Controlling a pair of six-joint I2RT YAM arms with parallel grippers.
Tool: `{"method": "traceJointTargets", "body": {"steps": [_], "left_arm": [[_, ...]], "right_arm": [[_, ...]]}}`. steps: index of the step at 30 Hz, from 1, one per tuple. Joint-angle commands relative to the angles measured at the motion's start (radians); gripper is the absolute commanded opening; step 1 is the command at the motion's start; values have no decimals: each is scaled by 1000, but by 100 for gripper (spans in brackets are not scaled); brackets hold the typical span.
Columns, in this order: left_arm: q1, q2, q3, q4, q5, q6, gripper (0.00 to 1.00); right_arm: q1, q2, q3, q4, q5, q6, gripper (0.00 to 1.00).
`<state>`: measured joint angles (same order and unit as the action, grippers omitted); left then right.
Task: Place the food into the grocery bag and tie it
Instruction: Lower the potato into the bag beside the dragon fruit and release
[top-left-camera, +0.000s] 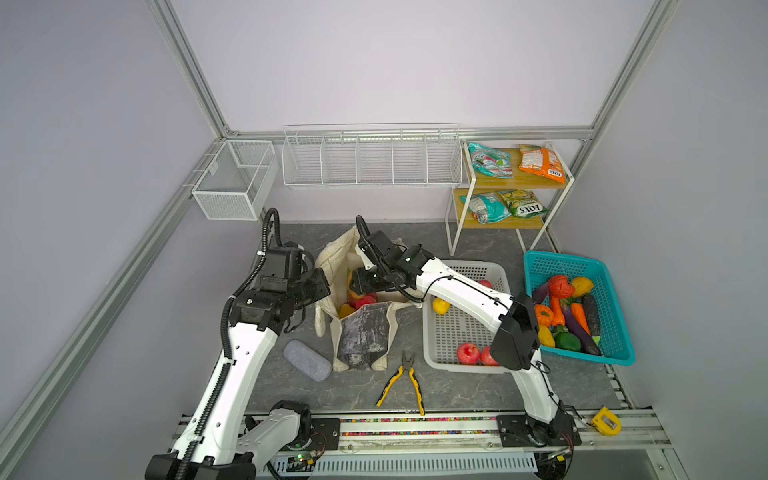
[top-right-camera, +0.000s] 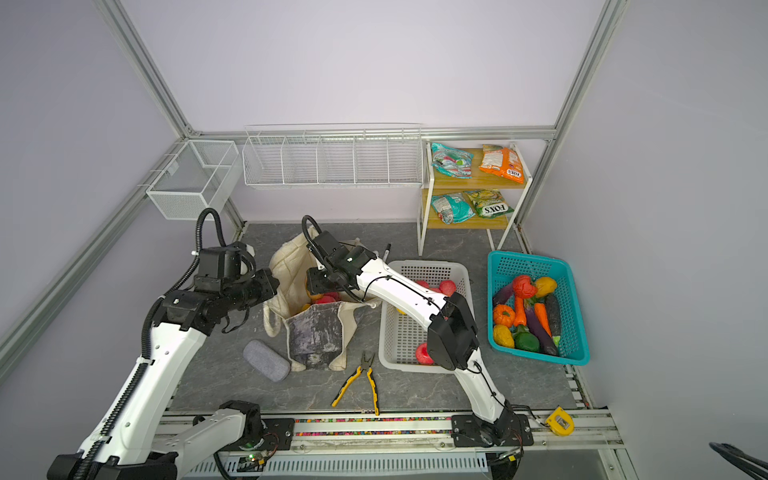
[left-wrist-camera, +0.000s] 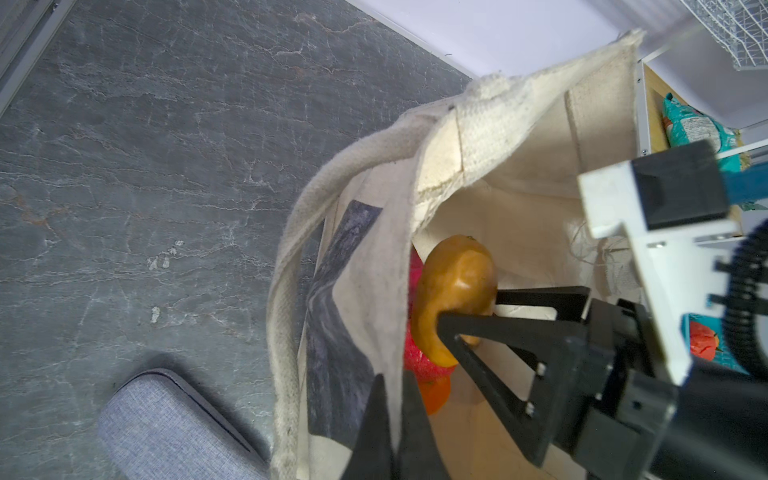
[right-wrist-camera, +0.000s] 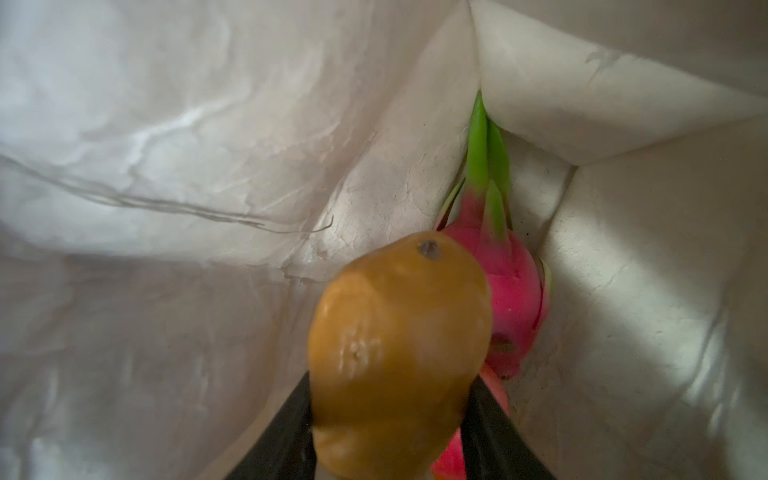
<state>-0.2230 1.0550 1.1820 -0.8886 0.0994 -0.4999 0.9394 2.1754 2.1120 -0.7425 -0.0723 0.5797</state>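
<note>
Pear in its grip, the right hand (left-wrist-camera: 469, 311) reaches down into the open mouth of the grocery bag (top-left-camera: 332, 257). Its jaws stand about half apart, one finger pressed to each side of the yellow pear (right-wrist-camera: 395, 340), which hangs clear of the cloth.

Just beyond that hand's fingertips a pink dragon fruit (right-wrist-camera: 507, 282) lies in a fold of the bag, its green tips pointing away from the hand. Close beside the held pear, deeper in the bag, an orange fruit (left-wrist-camera: 436, 395) shows.

The left hand (left-wrist-camera: 392, 386) is squeezed fully together on the bag's rim, with cream cloth caught between its two fingers. The rim rises from that pinch.

Behind the right hand, under its forearm, the white basket (top-left-camera: 469, 266) sits on the worktop (top-left-camera: 457, 386). It has red apples (top-left-camera: 468, 353) at the end farthest from the hand.

FOX'S packets (top-left-camera: 542, 163) lie on the shelf (top-left-camera: 515, 176), well apart from both hands.

Out to the side of the left hand, beside the bag, a grey case (left-wrist-camera: 174, 428) lies flat on the worktop. The pliers (top-left-camera: 405, 376) lie near the bag's closed end, well away from either hand.
</note>
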Motion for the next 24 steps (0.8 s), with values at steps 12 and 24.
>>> {"method": "traceJointTargets", "body": {"steps": [12, 24], "left_arm": [[1, 2, 43, 13, 8, -8, 0], [1, -18, 24, 13, 5, -10, 0]], "right_arm": [[18, 88, -32, 17, -29, -17, 45], [37, 106, -79, 23, 4, -17, 56]]}}
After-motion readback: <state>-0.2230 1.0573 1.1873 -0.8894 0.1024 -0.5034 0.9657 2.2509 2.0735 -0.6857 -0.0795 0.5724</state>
